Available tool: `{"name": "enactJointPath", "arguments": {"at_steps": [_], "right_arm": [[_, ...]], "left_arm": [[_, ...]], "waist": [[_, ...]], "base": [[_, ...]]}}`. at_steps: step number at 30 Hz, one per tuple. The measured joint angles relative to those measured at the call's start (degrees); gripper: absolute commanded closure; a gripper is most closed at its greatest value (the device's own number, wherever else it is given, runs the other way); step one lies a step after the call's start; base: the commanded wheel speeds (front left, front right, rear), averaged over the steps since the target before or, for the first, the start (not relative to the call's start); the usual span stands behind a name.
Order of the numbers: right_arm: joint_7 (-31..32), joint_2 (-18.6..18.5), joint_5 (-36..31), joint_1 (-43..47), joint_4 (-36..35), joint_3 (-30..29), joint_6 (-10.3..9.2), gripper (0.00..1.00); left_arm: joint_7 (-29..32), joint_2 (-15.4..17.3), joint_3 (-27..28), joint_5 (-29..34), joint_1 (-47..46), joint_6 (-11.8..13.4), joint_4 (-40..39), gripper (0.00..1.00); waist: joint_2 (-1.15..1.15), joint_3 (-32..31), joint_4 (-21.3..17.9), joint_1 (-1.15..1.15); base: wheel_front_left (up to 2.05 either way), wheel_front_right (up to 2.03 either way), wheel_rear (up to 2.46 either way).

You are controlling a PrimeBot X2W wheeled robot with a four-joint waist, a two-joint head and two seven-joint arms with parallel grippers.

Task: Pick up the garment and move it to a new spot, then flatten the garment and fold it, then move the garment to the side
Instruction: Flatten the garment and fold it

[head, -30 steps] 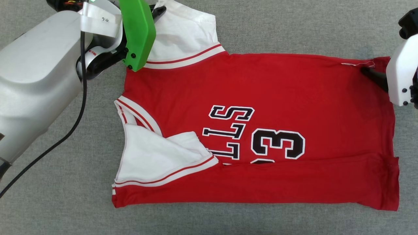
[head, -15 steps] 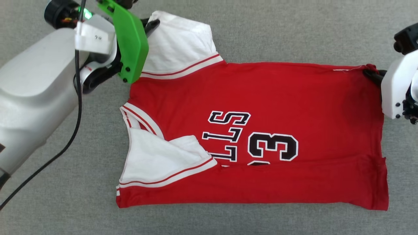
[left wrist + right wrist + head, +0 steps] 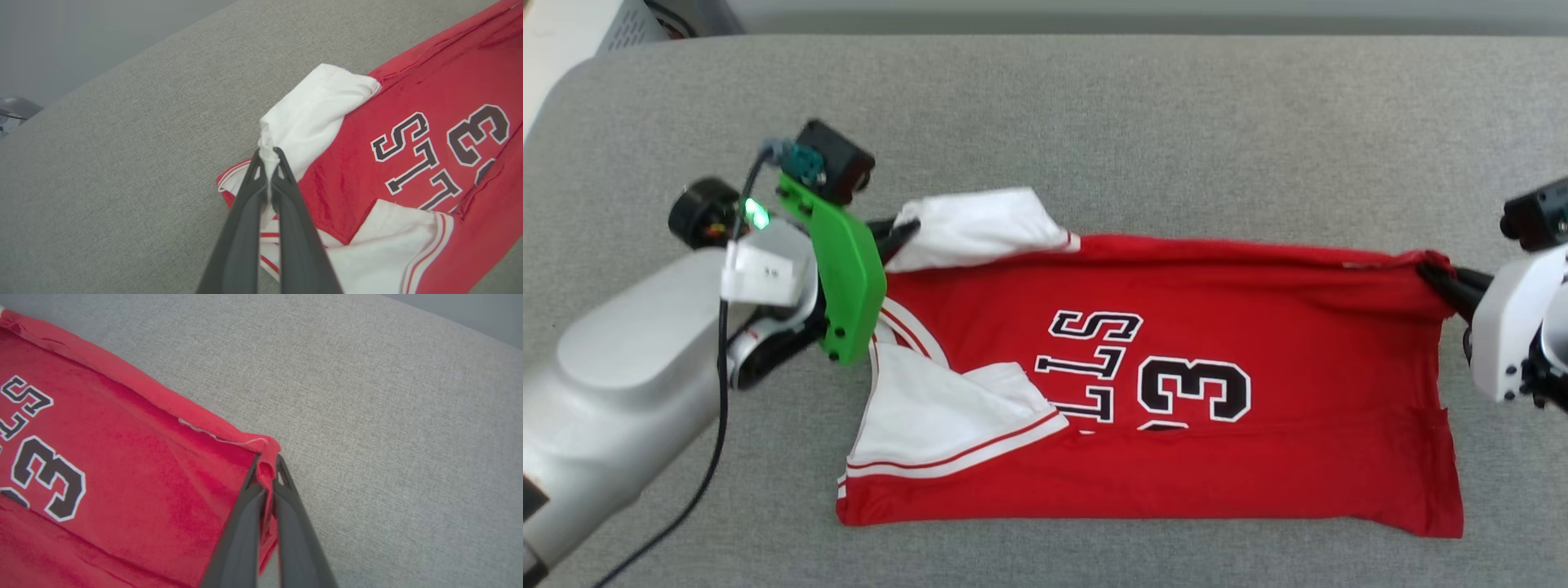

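Garment (image 3: 1258, 343) lies on grey surface (image 3: 1176, 122), far edge stretched between both claws. Left claw (image 3: 905, 234) is clenched on its white sleeve (image 3: 980, 224) tip; right claw (image 3: 1436, 276) is clenched on its red hem corner (image 3: 1425, 263).

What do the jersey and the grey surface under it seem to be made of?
The jersey: probably a soft knit fabric, matte; it creases and bunches softly. The lettering looks printed or sewn on; I cannot tell which. The grey surface: seemingly woven upholstery cloth, matte, with a fine speckled weave.
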Motion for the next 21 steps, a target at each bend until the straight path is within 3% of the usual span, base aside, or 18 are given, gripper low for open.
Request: {"name": "enactJointPath", "arguments": {"at_steps": [11, 21], "right_arm": [[-4.6, -1.4, 0.9, 13.5, -4.2, -2.7, 0.0, 1.0], [-6.1, -0.1, -1.0, 25.2, -8.6, -9.7, 0.0, 1.0]], "left_arm": [[-2.2, 4.4, -0.1, -0.4, 13.7, 4.4, -7.6, 1.0], [-3.8, 6.4, -0.1, -2.3, 22.6, 7.4, -10.8, 1.0]], "waist": [[0.0, -5.3, 0.6, 0.0], [0.0, -7.3, 0.7, 0.0]], "base": [[0.0, 0.0, 0.0], [0.0, 0.0, 0.0]]}}
